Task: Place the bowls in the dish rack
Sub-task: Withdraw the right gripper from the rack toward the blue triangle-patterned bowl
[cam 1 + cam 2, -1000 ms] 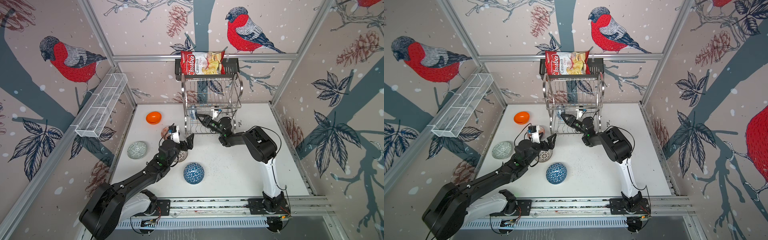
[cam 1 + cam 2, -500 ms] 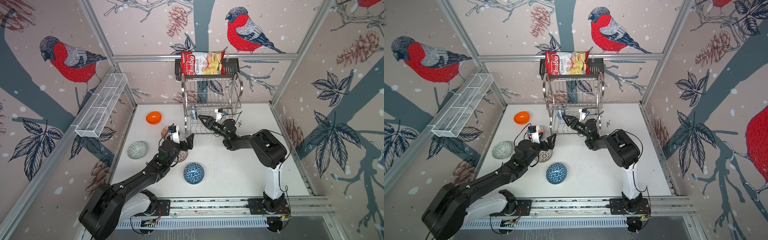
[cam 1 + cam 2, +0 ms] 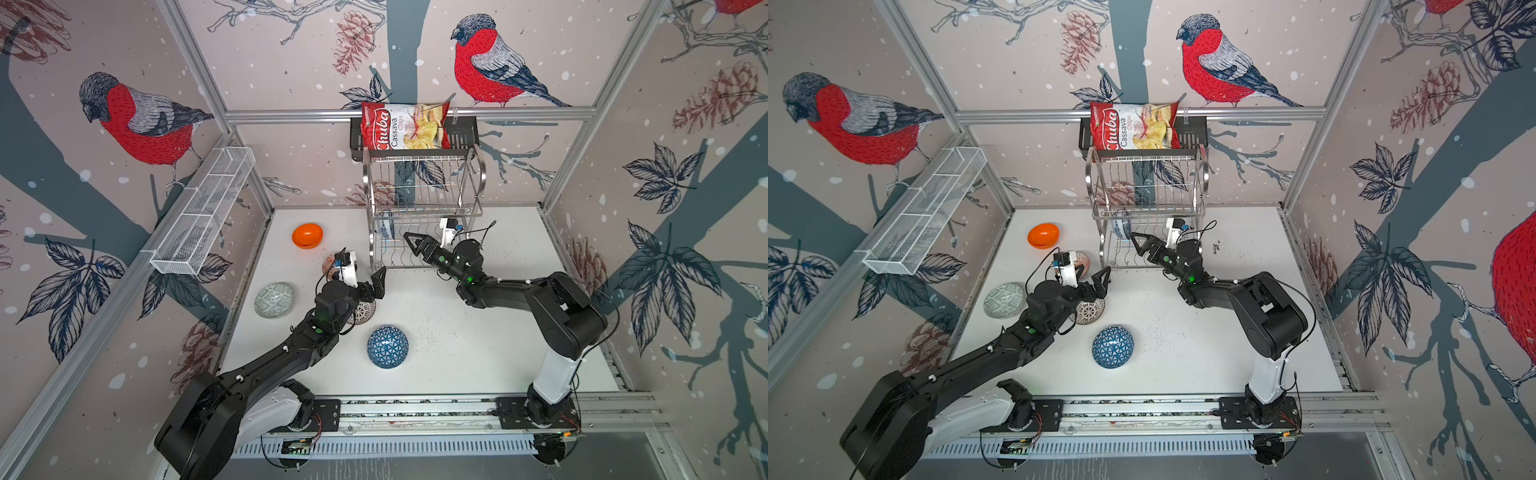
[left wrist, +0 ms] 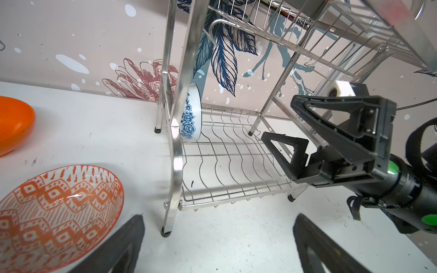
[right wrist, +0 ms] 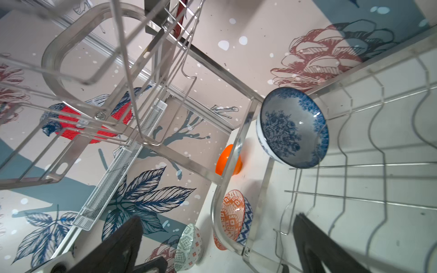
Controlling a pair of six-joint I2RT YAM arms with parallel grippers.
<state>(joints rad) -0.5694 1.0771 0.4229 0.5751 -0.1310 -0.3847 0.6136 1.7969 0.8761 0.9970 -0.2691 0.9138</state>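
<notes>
Down on the lower tier of the shiny steel-wire two-tier dish rack (image 4: 177,153), the white bowl with blue flowers (image 5: 293,127) stands on edge in the end slot. It's right by the tubular end frame, with its open face turned along the tier. I can't tell if it actually leans on the frame.

The right hand (image 4: 280,120) is inside that same tier, a few slots away from the bowl. Its jaws are spread wide with nothing between them, so I'd say the step now is just getting out cleanly. I'd pull straight back along the arm's own line and stay low under the upper shelf. I'd also keep the fingers above the wavy slot wires so nothing snags. No sideways swing until it's clear of the frame, since one nudge could roll that bowl out of its slot.

The left hand (image 3: 1098,284) hangs above the white bowl with black dots (image 3: 363,311), jaws wide too and holding nothing.

Also on the white desk (image 3: 478,353):
- a glossy orange bowl (image 3: 307,235)
- a red-and-white patterned bowl (image 4: 59,212)
- a grey-green patterned bowl (image 3: 273,300)
- a blue bowl with white triangles (image 3: 387,347), which sits upside down and is probably the awkward one to grab
</notes>
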